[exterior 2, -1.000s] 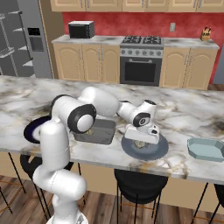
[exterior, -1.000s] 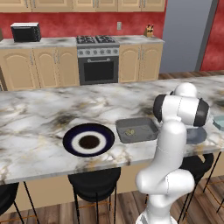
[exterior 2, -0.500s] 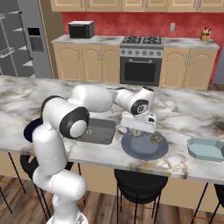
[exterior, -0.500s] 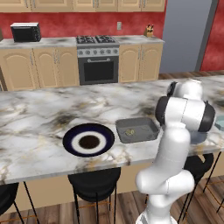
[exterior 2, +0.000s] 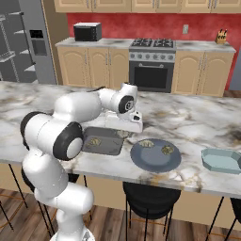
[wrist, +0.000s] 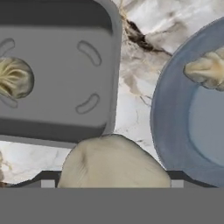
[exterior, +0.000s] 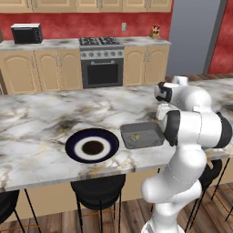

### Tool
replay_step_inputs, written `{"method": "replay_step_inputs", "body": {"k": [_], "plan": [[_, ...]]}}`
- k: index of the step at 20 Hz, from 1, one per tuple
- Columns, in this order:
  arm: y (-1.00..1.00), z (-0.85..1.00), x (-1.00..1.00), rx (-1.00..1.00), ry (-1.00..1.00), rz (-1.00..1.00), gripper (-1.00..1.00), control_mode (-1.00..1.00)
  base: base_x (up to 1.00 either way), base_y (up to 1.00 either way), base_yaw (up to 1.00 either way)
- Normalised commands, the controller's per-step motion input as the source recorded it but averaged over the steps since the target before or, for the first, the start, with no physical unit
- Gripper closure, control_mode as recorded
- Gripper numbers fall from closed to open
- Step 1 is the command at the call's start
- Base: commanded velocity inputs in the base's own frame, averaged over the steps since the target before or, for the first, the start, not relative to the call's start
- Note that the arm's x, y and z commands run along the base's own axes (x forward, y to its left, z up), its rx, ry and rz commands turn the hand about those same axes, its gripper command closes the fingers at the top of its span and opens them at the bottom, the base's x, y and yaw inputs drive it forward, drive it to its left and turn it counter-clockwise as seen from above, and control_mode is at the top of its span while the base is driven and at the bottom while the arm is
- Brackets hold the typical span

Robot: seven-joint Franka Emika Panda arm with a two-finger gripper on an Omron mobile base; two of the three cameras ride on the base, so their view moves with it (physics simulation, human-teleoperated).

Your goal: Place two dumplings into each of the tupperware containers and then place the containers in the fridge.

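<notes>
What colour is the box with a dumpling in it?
Dark grey box; clearest in the hand view.

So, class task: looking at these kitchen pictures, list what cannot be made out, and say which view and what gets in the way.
- Hand view: the end effector hides the held dumpling's lower part.
- Hand view: the blue plate is cut by the right edge, so its contents cannot be fully counted.
- Left base view: the arm hides the counter's right end.
- Right base view: the end effector covers the grey container's far rim.

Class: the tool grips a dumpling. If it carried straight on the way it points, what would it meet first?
Probably bare marble counter between the grey container and the plate; the tool holds the dumpling above that gap, though depth is unclear.
</notes>
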Motion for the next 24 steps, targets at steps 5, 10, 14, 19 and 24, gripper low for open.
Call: {"method": "replay_step_inputs", "body": {"k": [5, 10, 14, 19, 24], "plan": [[1.00, 0.03, 0.04, 0.00, 0.12, 0.06, 1.00, -1.00, 0.00, 0.00, 0.00], [0.53, -0.07, 0.57, 0.00, 0.04, 0.01, 1.00, -1.00, 0.00, 0.00, 0.00], [0.19, -0.47, 0.61, 0.00, 0.00, 0.00, 1.00, -1.00, 0.00, 0.00, 0.00], [-0.04, -0.74, 0.18, 0.00, 0.00, -0.01, 1.00, -1.00, 0.00, 0.00, 0.00], [-0.03, -0.47, 0.01, 0.00, 0.00, 0.00, 1.00, -1.00, 0.00, 0.00, 0.00]]}}
